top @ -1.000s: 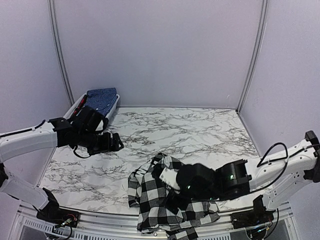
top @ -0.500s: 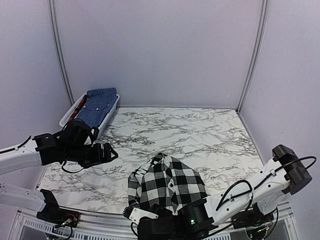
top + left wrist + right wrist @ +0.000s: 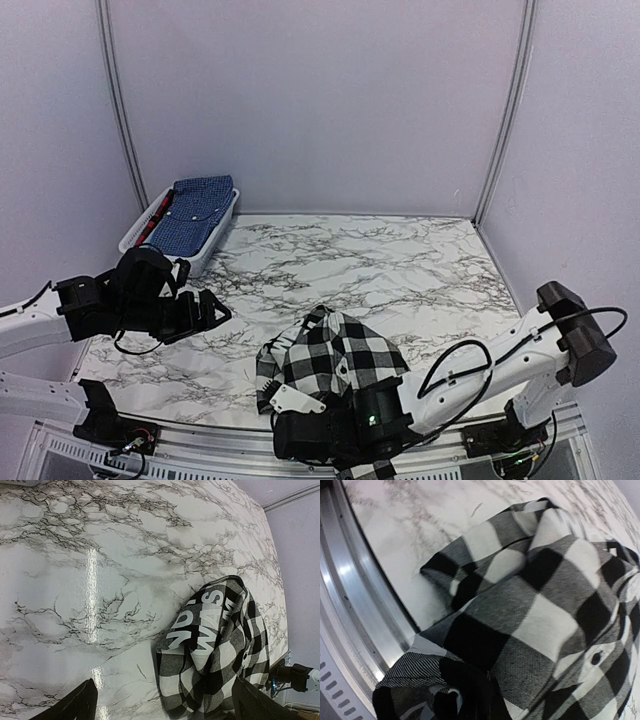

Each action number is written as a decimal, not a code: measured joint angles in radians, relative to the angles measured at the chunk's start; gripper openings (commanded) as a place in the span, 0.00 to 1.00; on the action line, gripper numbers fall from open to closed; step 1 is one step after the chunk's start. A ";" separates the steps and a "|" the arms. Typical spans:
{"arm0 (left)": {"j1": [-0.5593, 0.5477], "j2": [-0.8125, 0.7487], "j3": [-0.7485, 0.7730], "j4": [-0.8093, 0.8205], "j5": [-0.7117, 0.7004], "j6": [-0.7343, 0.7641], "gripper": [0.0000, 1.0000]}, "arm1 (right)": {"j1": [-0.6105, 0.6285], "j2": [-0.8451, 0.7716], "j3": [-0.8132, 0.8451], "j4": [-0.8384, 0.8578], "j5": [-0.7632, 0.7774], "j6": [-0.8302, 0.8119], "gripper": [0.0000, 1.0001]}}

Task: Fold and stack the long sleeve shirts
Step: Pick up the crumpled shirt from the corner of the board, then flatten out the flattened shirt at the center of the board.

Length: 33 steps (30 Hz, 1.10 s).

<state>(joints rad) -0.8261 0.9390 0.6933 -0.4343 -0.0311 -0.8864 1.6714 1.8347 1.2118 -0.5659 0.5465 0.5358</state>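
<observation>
Left fingers [image 3: 75, 707] are spread wide over the bench [image 3: 400, 270], holding nothing. Right fingers are buried in the checked shirt [image 3: 335, 365] bunched at the near edge, shut and pinching it. Probably hunting a hem.

**Two long sleeve shirts: one crumpled at the front, one at the back left**

The checked shirt [image 3: 335, 362] is soft woven cloth in large black-and-white squares. It lies bunched in a rumpled heap at the near edge of the marble tabletop [image 3: 400, 260], a little right of centre. Its lower folds spill over that front edge. One fold is turned back to show a grey inner band with big white letters. A small dark button [image 3: 595, 657] shows on one panel.

The blue shirt [image 3: 198, 208], finely printed, lies flat in a white basket [image 3: 226, 226] at the far left corner, well apart from the checked one.
</observation>
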 measured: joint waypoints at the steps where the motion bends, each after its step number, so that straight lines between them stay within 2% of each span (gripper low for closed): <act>1: -0.003 0.005 -0.003 0.000 0.000 -0.001 0.92 | -0.014 -0.021 0.002 -0.016 0.008 0.003 0.00; 5: -0.024 0.047 -0.010 -0.003 -0.002 -0.006 0.76 | -0.095 -0.122 0.027 -0.062 0.046 0.005 0.00; 11: -0.062 0.134 -0.010 0.006 -0.008 -0.005 0.62 | -0.313 -0.296 0.068 -0.085 0.111 -0.015 0.00; 17: -0.131 0.267 0.010 0.033 -0.024 -0.004 0.58 | -0.672 -0.382 0.069 -0.090 0.143 -0.045 0.00; 22: -0.232 0.423 0.104 0.064 -0.053 -0.006 0.55 | -0.905 -0.380 0.035 -0.050 0.110 -0.084 0.00; 25: -0.293 0.528 0.173 0.089 -0.077 -0.023 0.52 | -1.003 -0.370 -0.010 -0.019 0.077 -0.103 0.00; 29: -0.355 0.621 0.205 0.108 -0.107 -0.081 0.54 | -1.104 -0.338 -0.088 0.034 0.020 -0.129 0.00; 31: -0.395 0.658 0.203 0.111 -0.130 -0.156 0.55 | -1.155 -0.297 -0.134 0.058 -0.015 -0.148 0.00; 33: -0.400 0.658 0.200 0.117 -0.134 -0.171 0.48 | -1.156 -0.291 -0.140 0.065 -0.023 -0.152 0.00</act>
<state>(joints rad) -1.2259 1.5967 0.8932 -0.3168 -0.1654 -1.0576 0.5156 1.5436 1.0721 -0.5007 0.5240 0.3836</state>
